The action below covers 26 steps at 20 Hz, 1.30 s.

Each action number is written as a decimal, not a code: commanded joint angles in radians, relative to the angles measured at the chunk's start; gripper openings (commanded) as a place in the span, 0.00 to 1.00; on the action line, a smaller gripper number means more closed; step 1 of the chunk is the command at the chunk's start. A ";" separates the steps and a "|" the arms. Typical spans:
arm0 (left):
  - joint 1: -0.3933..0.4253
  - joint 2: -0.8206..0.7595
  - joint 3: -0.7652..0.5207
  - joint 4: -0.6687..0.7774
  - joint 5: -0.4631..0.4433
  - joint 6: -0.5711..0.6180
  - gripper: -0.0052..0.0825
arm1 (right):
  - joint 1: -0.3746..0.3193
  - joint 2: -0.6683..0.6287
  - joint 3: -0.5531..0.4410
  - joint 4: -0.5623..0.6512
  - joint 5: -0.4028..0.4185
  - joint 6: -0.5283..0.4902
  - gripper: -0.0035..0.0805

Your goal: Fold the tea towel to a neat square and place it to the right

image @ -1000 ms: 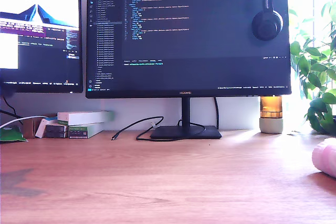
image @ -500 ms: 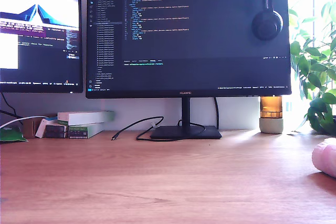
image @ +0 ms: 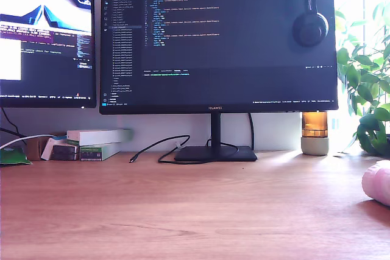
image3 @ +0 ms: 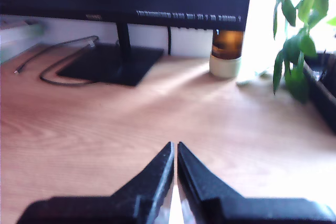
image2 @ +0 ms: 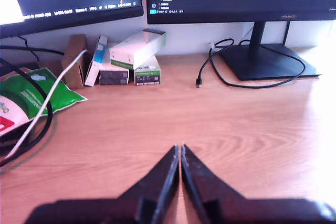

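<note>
My first tool [image2: 180, 150] is clenched on nothing, its black tips pressed together over bare wood, pointing toward the back of the worktop [image2: 220, 129] where a stack of small boxes [image2: 131, 56] and a green packet [image2: 31, 98] lie under the monitors. My second tool [image3: 175, 148] is likewise clenched and empty, aimed at the monitor stand [image3: 113, 64], an amber jar [image3: 227, 51] and a leafy plant [image3: 294, 35]. Neither arm shows in the exterior view, so both seem held back off the work area, probably resting clear.

The towel [image: 378, 184] sits as a pink, fluffy bundle at the worktop's edge on the exterior view's right, cut off by the frame; how neatly it is folded I cannot tell. Its place suggests the task is near done.

The worktop is warm wood grain, brightly sunlit near the plant, with a headset [image: 309, 25] hung on the big monitor [image: 216, 41] and a loose cable [image: 155, 147] by its stand.
</note>
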 commanded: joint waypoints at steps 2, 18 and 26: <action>0.004 -0.057 -0.029 -0.041 -0.003 0.031 0.04 | -0.003 -0.061 -0.011 -0.014 0.003 -0.007 0.03; 0.003 -0.394 -0.035 -0.293 -0.003 0.038 0.04 | -0.003 -0.369 -0.011 -0.328 0.036 0.003 0.03; 0.003 -0.394 -0.034 -0.435 -0.002 0.019 0.04 | -0.003 -0.375 -0.011 -0.546 0.032 0.002 0.03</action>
